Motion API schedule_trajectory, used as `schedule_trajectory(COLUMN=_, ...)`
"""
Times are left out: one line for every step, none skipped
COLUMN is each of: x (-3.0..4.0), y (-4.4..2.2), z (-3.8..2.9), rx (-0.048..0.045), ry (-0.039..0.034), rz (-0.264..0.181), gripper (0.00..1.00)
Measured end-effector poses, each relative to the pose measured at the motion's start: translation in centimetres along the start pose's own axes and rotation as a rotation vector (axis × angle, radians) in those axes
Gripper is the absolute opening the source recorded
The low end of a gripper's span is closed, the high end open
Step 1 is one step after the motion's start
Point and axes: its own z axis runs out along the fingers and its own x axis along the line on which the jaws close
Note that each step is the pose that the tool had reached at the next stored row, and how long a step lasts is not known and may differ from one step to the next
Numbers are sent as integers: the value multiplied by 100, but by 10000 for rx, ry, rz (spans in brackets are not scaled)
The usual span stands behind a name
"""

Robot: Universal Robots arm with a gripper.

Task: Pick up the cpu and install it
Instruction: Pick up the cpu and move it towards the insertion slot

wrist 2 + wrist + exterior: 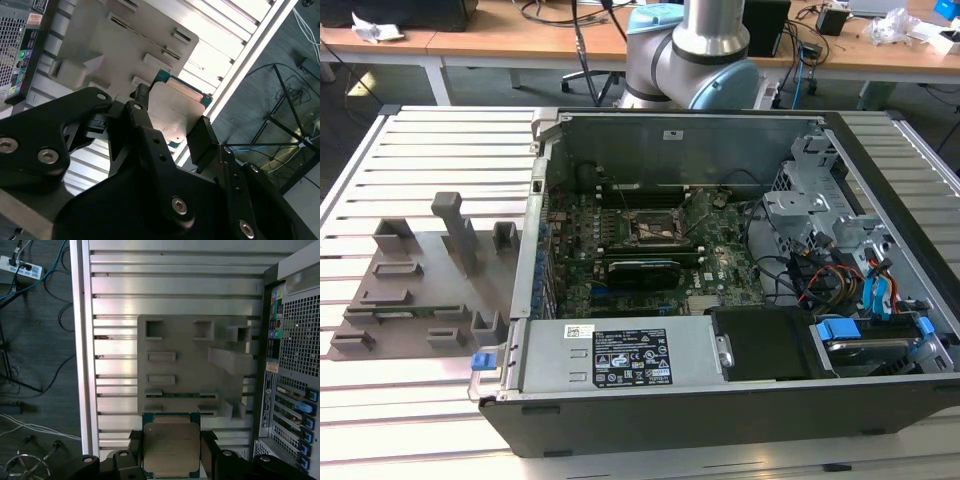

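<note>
A silver slatted metal bench (430, 150) stands in a workroom, with wooden desks (500, 40) behind it.

In the exterior view a big open black computer case (720, 425) lies on the bench, with a dark square socket (658, 228) inside. A flat grey plastic holder plate (410, 300) sits near the bench's edge at the exterior view's left.

In the second wrist view the black gripper (172, 125) has its jaws closed on the small square silver-topped cpu (175, 107). They pinch two opposite sides.

In the first wrist view the cpu hangs over the bench, beside one edge of the holder plate. It is held flat with its silver top up, I think so it can go level into the socket. It is close to square. The sides along the jaws look a bit longer.
</note>
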Motion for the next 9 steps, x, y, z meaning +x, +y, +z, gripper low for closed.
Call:
schedule_trajectory(x=-1, y=-4, z=-28, rx=5, ry=0, rz=0, gripper=55)
schedule_trajectory(x=-1, y=-6, z=-48, rx=7, ry=1, rz=0, gripper=55)
schedule_trajectory(x=-2, y=-10, z=-74, rx=9, ry=1, rz=-1, gripper=55)
schedule_trajectory(x=-2, y=-10, z=-78, rx=9, ry=1, rz=-1, gripper=55)
schedule_trajectory(x=-1, y=-10, z=-78, rx=-22, ry=2, rz=1, gripper=55)
schedule_trajectory(x=-1, y=-9, z=-80, rx=-209, ry=6, rz=6, gripper=55)
schedule_trajectory(x=-1, y=-10, z=-80, rx=-383, ry=6, rz=8, gripper=55)
schedule_trajectory(x=-2, y=-10, z=-80, rx=-601, ry=6, rz=12, gripper=55)
schedule_trajectory(x=-2, y=-11, z=-79, rx=-812, ry=6, rz=16, gripper=55)
